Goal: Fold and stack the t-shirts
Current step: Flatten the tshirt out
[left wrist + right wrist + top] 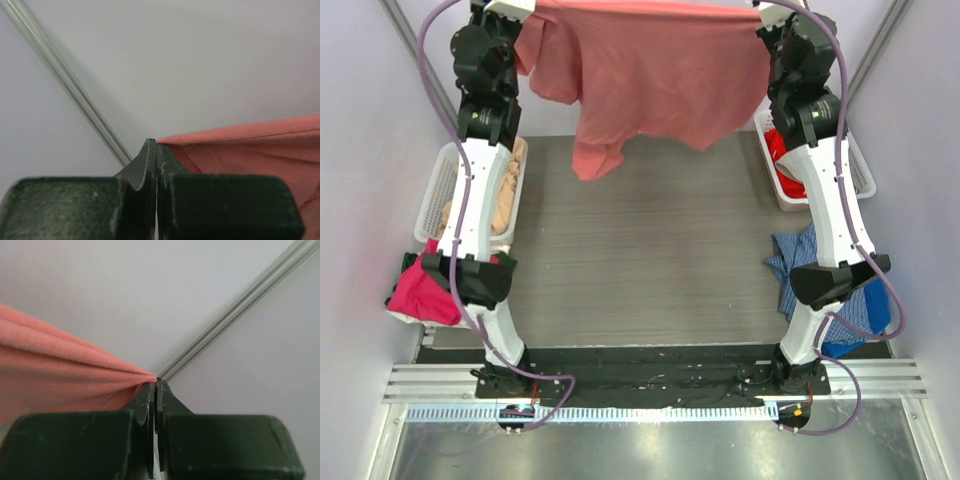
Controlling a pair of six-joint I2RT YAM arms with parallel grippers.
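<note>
A salmon-red t-shirt [650,75] hangs stretched in the air over the far end of the table, its top edge pulled taut between my two raised arms. At its left end, my left gripper [157,142] is shut on a hemmed corner of the shirt [250,150], which runs off to the right in the left wrist view. My right gripper [156,382] is shut on a bunched corner of the same shirt [60,370], which spreads to the left. In the top view one sleeve dangles lowest, at the shirt's left side.
A white basket [435,195] at the left edge holds a beige shirt [505,200], with a magenta-pink shirt [420,295] in front of it. Another white basket [860,170] at the right holds a red shirt [785,165]. Blue checked cloth [850,300] lies near the right arm. The grey table [640,270] lies below.
</note>
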